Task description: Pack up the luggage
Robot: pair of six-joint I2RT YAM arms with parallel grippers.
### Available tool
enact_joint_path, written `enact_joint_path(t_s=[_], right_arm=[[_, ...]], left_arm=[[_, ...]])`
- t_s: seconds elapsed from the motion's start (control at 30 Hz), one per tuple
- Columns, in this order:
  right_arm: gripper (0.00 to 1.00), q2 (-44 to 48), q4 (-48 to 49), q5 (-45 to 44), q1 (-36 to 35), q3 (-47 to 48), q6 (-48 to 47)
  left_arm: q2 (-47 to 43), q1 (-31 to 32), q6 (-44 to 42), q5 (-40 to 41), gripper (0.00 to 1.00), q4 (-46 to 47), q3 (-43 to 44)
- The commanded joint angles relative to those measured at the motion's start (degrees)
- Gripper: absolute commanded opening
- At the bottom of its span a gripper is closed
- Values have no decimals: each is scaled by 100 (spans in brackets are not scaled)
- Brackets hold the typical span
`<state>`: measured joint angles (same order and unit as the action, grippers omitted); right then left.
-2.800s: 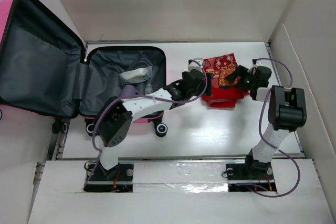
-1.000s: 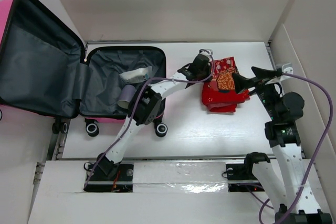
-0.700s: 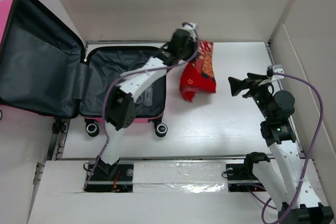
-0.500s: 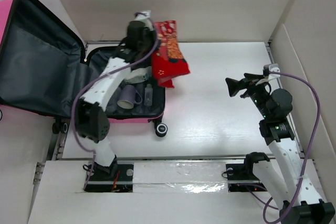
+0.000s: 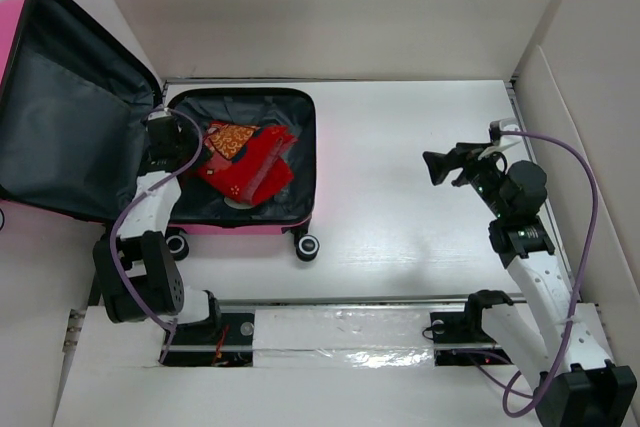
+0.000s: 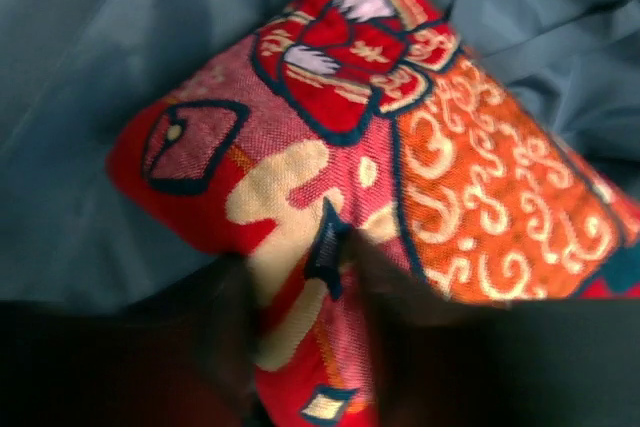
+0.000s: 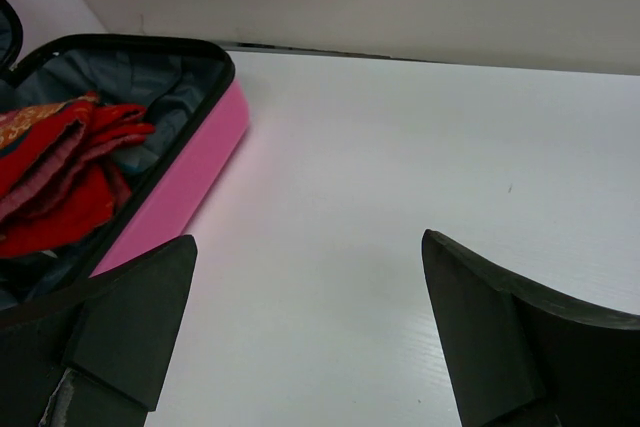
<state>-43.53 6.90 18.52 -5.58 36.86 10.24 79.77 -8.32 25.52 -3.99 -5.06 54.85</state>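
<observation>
Nearest you, your two arms rise from the table's (image 5: pixel 380 247) near edge. Your right gripper (image 5: pixel 441 165) hangs over the bare tabletop, fingers (image 7: pixel 130 317) spread wide, holding nothing. Further left, the one luggage (image 5: pixel 70 127) lies open on the table. In its grey-lined base lies a single red patterned cloth (image 5: pixel 248 162). Your left gripper (image 5: pixel 192 152) looks to be letting go of its corner, though that wrist view is blurred.
</observation>
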Motion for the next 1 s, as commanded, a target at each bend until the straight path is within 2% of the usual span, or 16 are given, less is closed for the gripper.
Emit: enact_joint_path(t_s=[0.0, 0.07, 0.17, 0.23, 0.27, 0.3, 0.4, 0.43, 0.47, 0.57, 0.7, 0.73, 0.83, 0.87, 0.9, 0.97], right_arm=[[100, 64, 277, 187, 40, 5, -127], [100, 81, 233, 187, 40, 23, -163], [100, 73, 242, 195, 40, 5, -171], [90, 20, 312, 300, 40, -3, -189], [78, 20, 338, 344, 40, -4, -206], [45, -32, 365, 441, 40, 5, -250], [0, -208, 453, 704, 40, 40, -286], [0, -270, 479, 853, -12, 40, -286], [0, -331, 532, 916, -65, 49, -286], [8, -516, 497, 1135, -118, 119, -338], [26, -490, 339, 1223, -232, 225, -496], [30, -464, 339, 1346, -285, 234, -558], [46, -402, 172, 1295, -539, 356, -812], [49, -393, 50, 1216, -610, 409, -857], [51, -393, -4, 1145, -671, 444, -901], [53, -411, -135, 1066, -742, 488, -954]], left_arm=[[-295, -3, 120, 188, 49, 130, 236], [-469, -3, 94, 223, 62, -56, 359], [-1196, -3, 6, 319, 63, -250, 246], [-2021, -3, -21, 799, 59, -477, -34], [-2322, -3, -21, 995, 58, -478, -184], [-2639, -3, -21, 1179, 57, -539, -324], [-3825, -3, 128, 1979, 45, -767, -746], [-4072, -3, 146, 2181, 41, -855, -791], [-4475, -3, 173, 2653, 24, -978, -792], [-4506, 67, 672, 4127, 0, -2198, -223], [-4505, 67, 832, 5381, 1, -2728, -194], [-4496, 67, 736, 5452, 5, -2728, -203], [-4479, 67, 552, 5978, 40, -2615, -255], [-4374, 67, 290, 6363, 60, -2518, -299], [-4312, 67, -35, 6506, 67, -1952, -578], [-3623, -64, 161, 6569, 71, -2408, -433]])
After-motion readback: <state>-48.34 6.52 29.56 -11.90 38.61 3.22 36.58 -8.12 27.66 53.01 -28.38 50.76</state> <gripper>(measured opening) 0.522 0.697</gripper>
